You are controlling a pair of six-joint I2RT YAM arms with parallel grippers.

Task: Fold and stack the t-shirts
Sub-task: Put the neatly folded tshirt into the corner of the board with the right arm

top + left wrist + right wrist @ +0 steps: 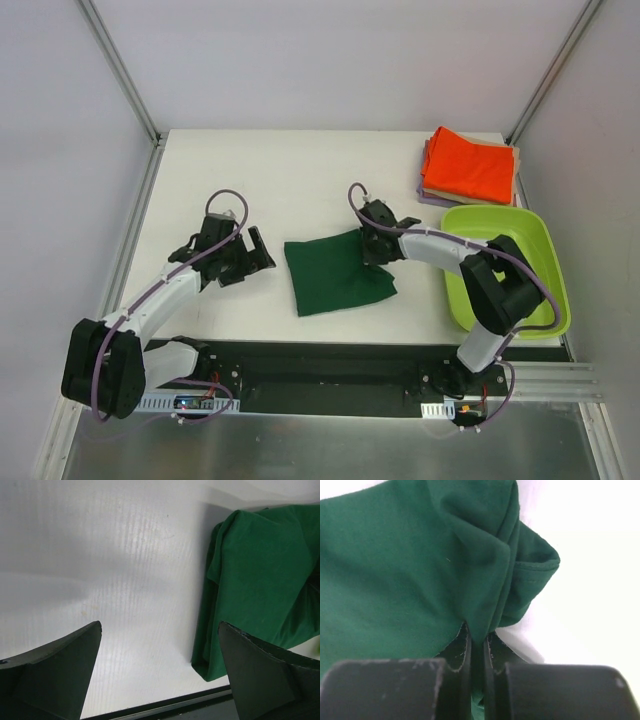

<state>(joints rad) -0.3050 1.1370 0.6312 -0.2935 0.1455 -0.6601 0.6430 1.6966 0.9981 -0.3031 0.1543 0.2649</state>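
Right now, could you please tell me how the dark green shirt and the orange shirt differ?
The dark green shirt lies alone on the table; the orange shirt tops a stack at the far right corner. The green one's edge is pinched by the right gripper; the orange one is untouched. The green one looks rumpled at that edge; the orange one lies flatter. Both are folded.
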